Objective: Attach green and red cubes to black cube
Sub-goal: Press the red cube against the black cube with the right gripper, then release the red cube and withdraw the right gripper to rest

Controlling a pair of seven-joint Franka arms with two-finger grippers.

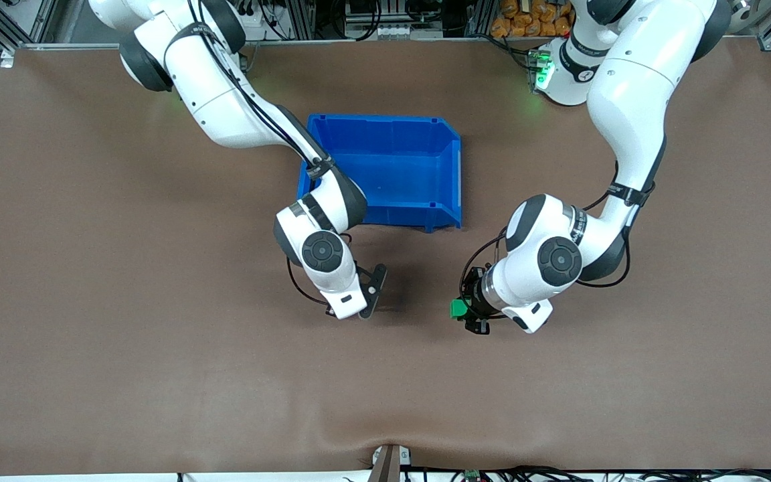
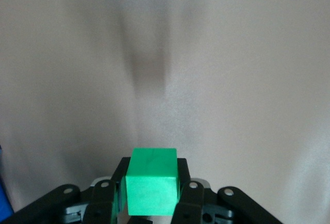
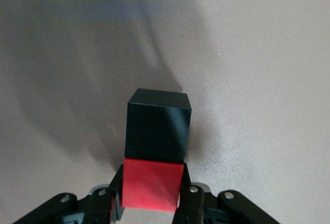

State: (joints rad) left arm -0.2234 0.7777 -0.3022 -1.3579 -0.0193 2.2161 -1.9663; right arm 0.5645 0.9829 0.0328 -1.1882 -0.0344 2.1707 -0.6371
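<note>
My left gripper (image 1: 471,312) (image 2: 152,178) is shut on the green cube (image 1: 457,308) (image 2: 152,182), which sticks out past the fingertips above the bare brown mat. My right gripper (image 1: 371,296) (image 3: 152,185) is shut on the red cube (image 3: 153,188). The black cube (image 3: 159,128) sits flush against the red cube's outer face, clear of the fingers. In the front view the two grippers face each other over the mat with a gap between them. The red cube is hidden in that view.
A blue open-fronted bin (image 1: 379,119) stands on the mat farther from the front camera than both grippers. The brown mat (image 1: 158,375) covers the table, with a post at its edge nearest the front camera.
</note>
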